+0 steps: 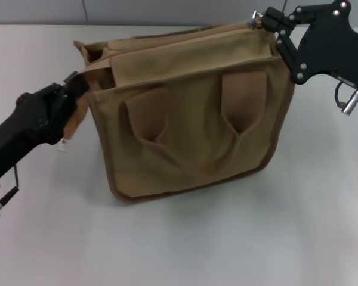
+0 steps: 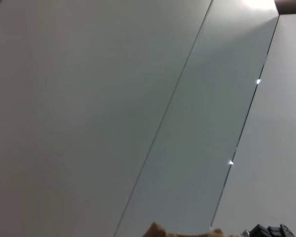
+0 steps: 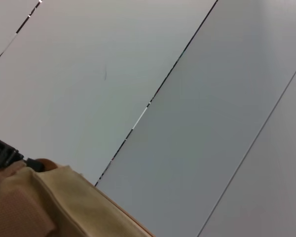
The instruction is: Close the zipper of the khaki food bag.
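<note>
Bag (image 1: pixel 191 119) sits mid-desk (image 1: pixel 179 244), handles facing the head camera, top panel up. Left gripper (image 1: pixel 77 89) pinches the bag's left end, apparently to anchor it so the fabric stays taut. Right gripper (image 1: pixel 268 24) is at the top right corner with fingers pressed together on the zipper (image 1: pixel 191 44) pull there; pull itself barely visible, so the grip is my read, not confirmed.

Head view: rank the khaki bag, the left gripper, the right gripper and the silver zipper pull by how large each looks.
1. khaki food bag, by far the largest.
2. left gripper and right gripper with their black housings: similar, and both cut by the frame edge, so unranked.
3. zipper pull, a tiny silver glint at the right gripper.
</note>
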You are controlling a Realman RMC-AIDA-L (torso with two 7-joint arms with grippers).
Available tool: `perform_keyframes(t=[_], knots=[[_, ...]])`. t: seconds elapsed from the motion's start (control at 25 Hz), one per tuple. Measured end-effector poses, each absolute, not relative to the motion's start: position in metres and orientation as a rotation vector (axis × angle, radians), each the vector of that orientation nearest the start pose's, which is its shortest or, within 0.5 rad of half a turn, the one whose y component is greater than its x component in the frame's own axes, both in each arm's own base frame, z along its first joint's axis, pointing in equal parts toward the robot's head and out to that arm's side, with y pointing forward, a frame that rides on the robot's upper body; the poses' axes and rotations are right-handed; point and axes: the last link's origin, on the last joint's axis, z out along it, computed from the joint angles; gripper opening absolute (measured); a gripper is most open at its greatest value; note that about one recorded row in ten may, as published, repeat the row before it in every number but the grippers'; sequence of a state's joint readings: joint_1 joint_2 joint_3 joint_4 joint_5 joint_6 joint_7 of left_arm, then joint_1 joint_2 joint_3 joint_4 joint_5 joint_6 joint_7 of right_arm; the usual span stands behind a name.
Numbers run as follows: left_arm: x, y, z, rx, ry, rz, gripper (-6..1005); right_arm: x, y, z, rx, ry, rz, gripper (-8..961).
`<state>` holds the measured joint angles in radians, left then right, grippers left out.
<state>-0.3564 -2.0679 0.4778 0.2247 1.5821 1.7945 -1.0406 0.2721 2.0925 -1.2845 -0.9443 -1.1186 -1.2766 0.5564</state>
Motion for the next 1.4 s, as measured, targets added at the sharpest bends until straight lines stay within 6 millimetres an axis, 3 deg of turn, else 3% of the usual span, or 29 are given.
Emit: perform_keyframes(t=[0.8,0.96,1.08,1.2,1.4], knots=[[-0.288,0.255,0.01,-2.168,-0.67,-1.454,70,0.22,0.32,0.033,-2.101,-0.276,0.939,112],[-0.29,0.254,0.013,-2.158,-0.667,-1.453,316,0.228,0.315,0.04,-2.037,-0.187,1.032,334],[-0.291,0.254,0.014,-2.163,-0.66,-1.45,445,0.236,0.314,0.046,-2.032,-0.026,1.142,562],[-0.292,0.254,0.017,-2.166,-0.647,-1.439,574,0.239,0.314,0.05,-2.043,0.092,1.217,593],[-0.295,0.252,0.031,-2.18,-0.633,-1.46,707,0.242,0.309,0.054,-2.124,0.275,1.337,624]])
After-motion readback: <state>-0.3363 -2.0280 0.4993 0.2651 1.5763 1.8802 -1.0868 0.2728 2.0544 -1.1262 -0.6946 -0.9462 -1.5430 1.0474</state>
